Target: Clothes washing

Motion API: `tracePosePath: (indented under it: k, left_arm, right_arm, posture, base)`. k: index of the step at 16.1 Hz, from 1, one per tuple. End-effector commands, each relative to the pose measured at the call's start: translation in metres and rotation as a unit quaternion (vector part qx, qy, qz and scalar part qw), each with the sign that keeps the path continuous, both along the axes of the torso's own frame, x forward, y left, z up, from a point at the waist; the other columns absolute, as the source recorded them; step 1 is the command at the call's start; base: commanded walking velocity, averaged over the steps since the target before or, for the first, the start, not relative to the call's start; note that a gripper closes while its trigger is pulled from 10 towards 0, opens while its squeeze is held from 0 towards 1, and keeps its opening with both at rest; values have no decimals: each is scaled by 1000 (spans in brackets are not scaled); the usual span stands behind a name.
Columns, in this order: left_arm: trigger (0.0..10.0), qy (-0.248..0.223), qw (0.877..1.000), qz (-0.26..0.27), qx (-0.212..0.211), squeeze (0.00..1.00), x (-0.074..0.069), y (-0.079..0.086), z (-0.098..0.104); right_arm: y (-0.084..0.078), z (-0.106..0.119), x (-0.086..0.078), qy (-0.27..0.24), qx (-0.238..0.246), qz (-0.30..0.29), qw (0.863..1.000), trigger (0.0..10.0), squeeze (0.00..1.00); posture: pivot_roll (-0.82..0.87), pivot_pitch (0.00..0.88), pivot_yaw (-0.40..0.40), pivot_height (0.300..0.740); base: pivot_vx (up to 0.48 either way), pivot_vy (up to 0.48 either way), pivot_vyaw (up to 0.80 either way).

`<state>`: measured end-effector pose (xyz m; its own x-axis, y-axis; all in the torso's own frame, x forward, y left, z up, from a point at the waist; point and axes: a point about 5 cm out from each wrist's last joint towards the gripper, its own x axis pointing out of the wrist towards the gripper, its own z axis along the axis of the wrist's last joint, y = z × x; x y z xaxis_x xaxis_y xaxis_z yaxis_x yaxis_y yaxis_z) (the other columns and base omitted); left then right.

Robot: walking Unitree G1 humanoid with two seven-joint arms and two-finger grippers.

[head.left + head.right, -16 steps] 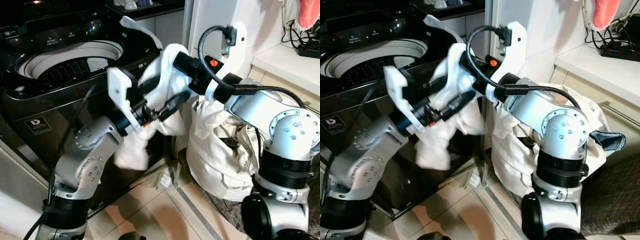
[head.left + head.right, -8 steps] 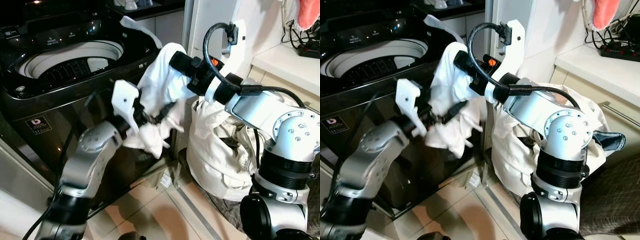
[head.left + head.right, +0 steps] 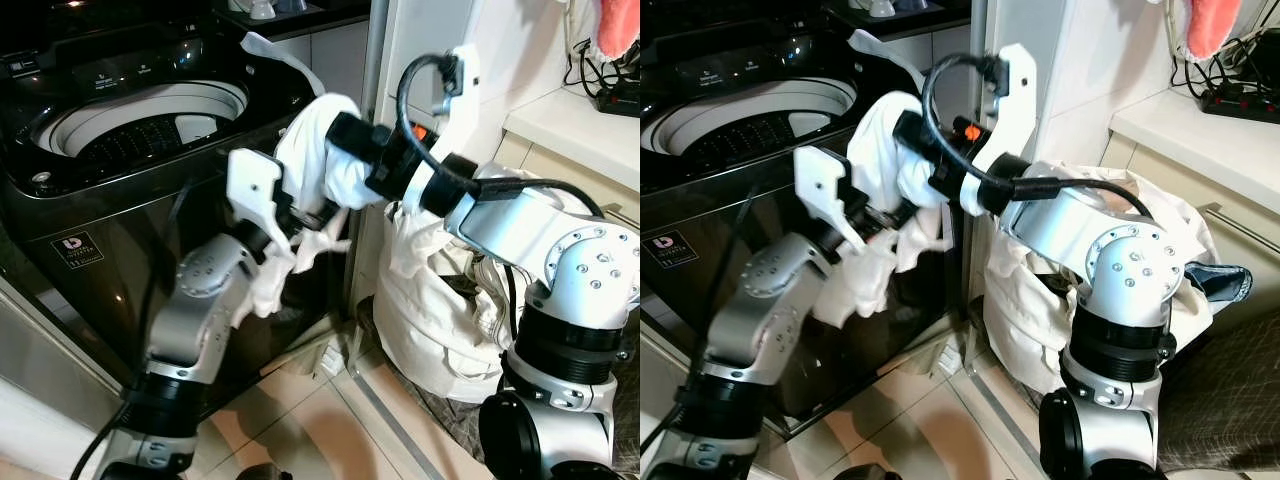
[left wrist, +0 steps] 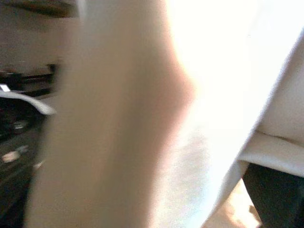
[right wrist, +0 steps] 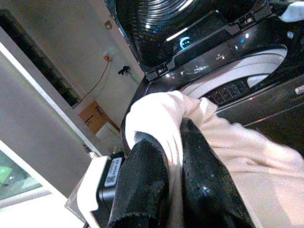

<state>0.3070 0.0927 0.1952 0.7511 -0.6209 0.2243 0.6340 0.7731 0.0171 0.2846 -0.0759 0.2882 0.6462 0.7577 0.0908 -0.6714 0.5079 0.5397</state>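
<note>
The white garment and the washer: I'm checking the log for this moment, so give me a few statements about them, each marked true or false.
1. The right gripper has its jaws shut on the white garment. True.
2. The washing machine has its lid closed. False: the lid stands open, and the drum shows inside.
3. The garment already lies inside the drum. False: it hangs in the air at the machine's front right corner, outside the drum.
4. The left gripper is at the lower part of the garment. True, though the cloth hides how its jaws stand.
5. A white laundry bag with more clothes sits on the floor to the machine's right. True.
</note>
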Motion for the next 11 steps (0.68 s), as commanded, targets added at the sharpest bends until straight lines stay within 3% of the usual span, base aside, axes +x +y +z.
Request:
tracePosePath:
  k: [1,2,11]
  left_arm:
    - [4627,-3,1000,-13,-1,0,-2,-3,0]
    - [0,3,1000,-10,-5,0,-2,-3,-2]
    - [0,21,999,-11,-30,0,-2,4,-4]
  right_arm:
    - [2,4,-5,-12,2,6,1000,0,0]
    - [1,4,-5,-10,2,5,1000,0,0]
    - [-1,2,-3,-1,-3,-6,1000,0,0]
  posture:
    - [-20,0,24,740]
    - [-20,0,24,740]
    - [-19,0,24,740]
  base:
    - [0,0,0]
    - [0,0,0]
    - [0,0,0]
